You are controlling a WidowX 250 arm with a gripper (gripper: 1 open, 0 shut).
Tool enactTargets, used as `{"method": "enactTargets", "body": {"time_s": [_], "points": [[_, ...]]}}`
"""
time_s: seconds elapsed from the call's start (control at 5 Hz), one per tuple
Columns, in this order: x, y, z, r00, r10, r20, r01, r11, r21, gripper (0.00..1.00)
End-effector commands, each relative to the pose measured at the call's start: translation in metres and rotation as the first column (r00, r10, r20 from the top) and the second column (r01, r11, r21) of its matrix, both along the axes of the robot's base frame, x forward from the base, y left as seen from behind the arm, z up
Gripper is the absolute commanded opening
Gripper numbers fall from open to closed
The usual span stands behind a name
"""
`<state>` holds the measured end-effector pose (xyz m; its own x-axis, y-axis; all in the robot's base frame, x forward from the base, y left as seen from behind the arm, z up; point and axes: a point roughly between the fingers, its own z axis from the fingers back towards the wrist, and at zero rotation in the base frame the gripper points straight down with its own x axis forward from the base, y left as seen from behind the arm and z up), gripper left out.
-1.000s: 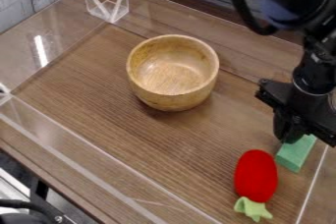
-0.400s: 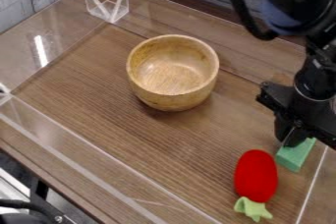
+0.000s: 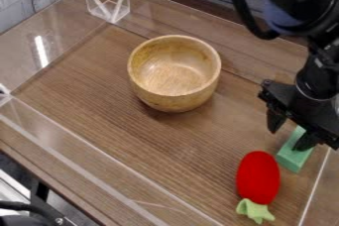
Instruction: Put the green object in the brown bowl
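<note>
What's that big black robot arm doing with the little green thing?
The robot's gripper is right down at the green block, with its fingers spread open, so it doesn't look like it is holding the block. The block is lying on the table next to the red toy. It needs to go into the brown bowl, and it isn't in there yet.
</note>
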<state>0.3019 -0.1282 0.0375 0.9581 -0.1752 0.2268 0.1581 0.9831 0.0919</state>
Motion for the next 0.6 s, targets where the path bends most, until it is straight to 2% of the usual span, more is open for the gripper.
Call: {"method": "enactTargets", "body": {"time_s": [0.0,0.2,0.4], "points": [[0.0023,-0.0019,0.0096,0.999,-0.006,0.036,0.006,1.000,-0.013,0.00],[0.0020,-0.0009,0.0066,0.999,-0.005,0.032,0.005,1.000,-0.011,0.00],[0.0021,0.0022,0.0075,1.000,0.002,0.027,-0.002,1.000,-0.001,1.00]]}}
